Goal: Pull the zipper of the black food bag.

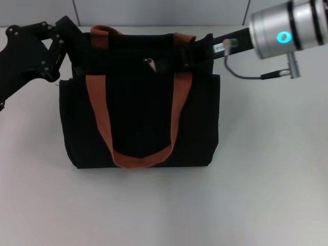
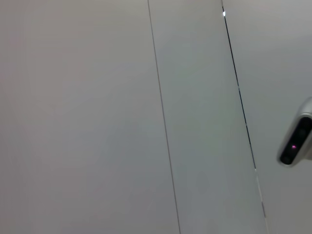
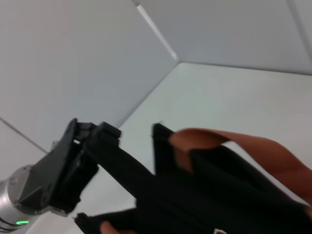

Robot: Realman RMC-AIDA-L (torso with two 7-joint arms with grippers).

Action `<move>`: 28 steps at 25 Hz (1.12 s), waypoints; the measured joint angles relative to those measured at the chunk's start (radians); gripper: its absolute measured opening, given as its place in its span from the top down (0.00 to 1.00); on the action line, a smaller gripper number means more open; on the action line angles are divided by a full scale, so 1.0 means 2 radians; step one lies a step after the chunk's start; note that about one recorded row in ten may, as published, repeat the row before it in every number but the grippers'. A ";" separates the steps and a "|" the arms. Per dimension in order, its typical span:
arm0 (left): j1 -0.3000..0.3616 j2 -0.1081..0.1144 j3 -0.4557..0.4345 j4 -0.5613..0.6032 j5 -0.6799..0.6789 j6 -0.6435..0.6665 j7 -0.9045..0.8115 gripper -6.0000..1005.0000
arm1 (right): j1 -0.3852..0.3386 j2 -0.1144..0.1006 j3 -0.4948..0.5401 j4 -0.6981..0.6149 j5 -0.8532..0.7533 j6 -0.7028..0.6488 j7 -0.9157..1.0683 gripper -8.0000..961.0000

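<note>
Head view showed bare white bench [image 1: 164, 210] nearest, then the black food bag [image 1: 141, 120], the zipper [image 1: 150, 64] at its top edge. Left pincer [image 1: 77, 48] and right pincer [image 1: 197, 48] flanked that edge; left nearly shut, right shut. Grey panelled wall [image 1: 154, 11] stood behind.

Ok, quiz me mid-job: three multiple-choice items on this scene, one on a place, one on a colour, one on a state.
1. Where is the zipper pull?
A. near the bag's top edge, between the straps
B. at the bag's bottom edge
C. on the table

2. What colour are the strap handles?
A. blue
B. orange-brown
C. white

3. How does the black food bag stand relative to the arms?
A. lifted off the table
B. alone, arms far away
C. on the table, an arm at each upper corner

Answers: 1 A, silver tab sits up top. 2 B, webbing is orange-brown. 3 C, left gripper and right gripper flank it.
</note>
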 joint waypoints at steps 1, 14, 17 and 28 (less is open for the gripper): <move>0.000 0.000 -0.001 0.000 0.000 0.000 0.000 0.94 | -0.011 0.000 0.004 -0.014 -0.003 -0.004 0.004 0.99; 0.000 0.002 -0.005 -0.001 0.000 -0.001 -0.003 0.94 | -0.059 0.000 0.085 -0.043 0.021 -0.066 -0.028 0.99; -0.001 0.002 -0.005 -0.001 0.000 -0.001 -0.007 0.94 | -0.059 -0.001 0.103 -0.019 0.059 -0.079 -0.067 0.98; 0.000 0.002 -0.005 -0.002 0.000 0.001 -0.010 0.93 | -0.097 -0.004 0.180 0.123 0.224 -0.239 -0.389 0.81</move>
